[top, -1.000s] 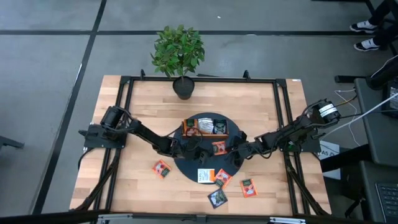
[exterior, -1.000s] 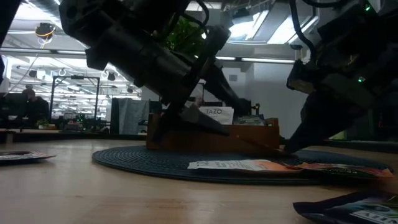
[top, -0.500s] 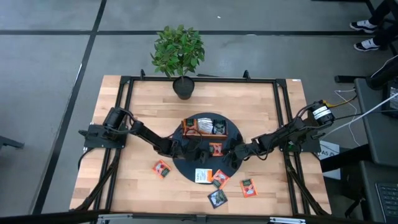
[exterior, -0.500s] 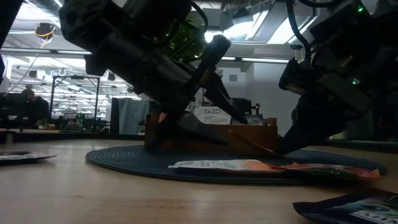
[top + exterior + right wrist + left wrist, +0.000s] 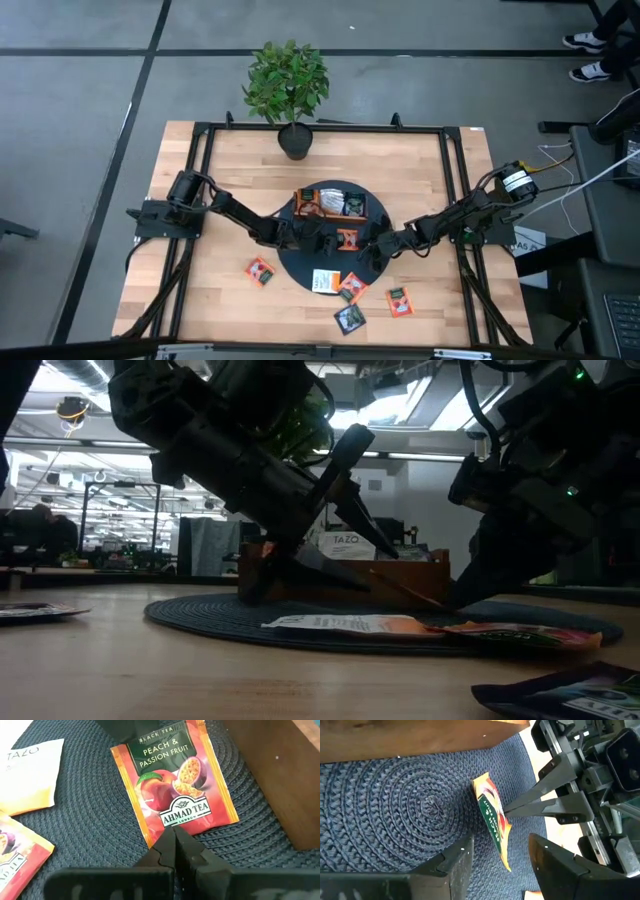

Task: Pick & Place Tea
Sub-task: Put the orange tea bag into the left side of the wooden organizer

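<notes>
right gripper point(image 5: 175, 836) pinching orange sachet point(image 5: 175, 785), far edge hidden

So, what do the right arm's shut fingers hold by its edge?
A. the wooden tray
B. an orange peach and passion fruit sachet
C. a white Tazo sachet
B: the right wrist view shows the shut fingers pinching the edge of the orange peach and passion fruit sachet.

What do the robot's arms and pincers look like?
Both are dark, jointed arms. The left pincer has two chunky, flat, dark grey fingers. The right pincer has two black fingers tapering to a thin point. The right arm has a white-banded joint and cables nearby.
</notes>
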`<action>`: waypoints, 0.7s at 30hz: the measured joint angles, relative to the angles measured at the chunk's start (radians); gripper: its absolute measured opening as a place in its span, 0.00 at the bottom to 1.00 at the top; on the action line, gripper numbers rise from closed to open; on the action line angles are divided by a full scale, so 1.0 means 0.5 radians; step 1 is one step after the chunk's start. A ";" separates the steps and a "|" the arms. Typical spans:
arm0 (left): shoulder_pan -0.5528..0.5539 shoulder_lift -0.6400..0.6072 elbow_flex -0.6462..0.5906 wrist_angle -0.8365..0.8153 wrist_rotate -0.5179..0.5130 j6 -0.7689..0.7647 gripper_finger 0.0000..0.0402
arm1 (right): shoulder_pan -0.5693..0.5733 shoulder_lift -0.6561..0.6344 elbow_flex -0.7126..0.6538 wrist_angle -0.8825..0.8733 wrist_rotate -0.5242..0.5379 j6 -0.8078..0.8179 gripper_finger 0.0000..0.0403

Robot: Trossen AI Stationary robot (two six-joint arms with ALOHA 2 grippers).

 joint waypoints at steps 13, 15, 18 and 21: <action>0.002 -0.006 0.008 -0.104 0.029 -0.068 0.32 | 0.000 0.002 -0.001 0.001 -0.003 -0.011 0.01; 0.003 -0.006 0.007 -0.100 0.028 -0.067 0.28 | 0.000 0.002 -0.001 0.000 -0.003 -0.011 0.01; 0.007 -0.005 0.006 -0.098 0.010 -0.069 0.22 | 0.000 0.002 -0.002 0.000 -0.004 -0.011 0.01; 0.012 -0.005 0.005 -0.099 0.002 -0.089 0.19 | 0.000 0.002 -0.002 0.000 -0.025 -0.016 0.01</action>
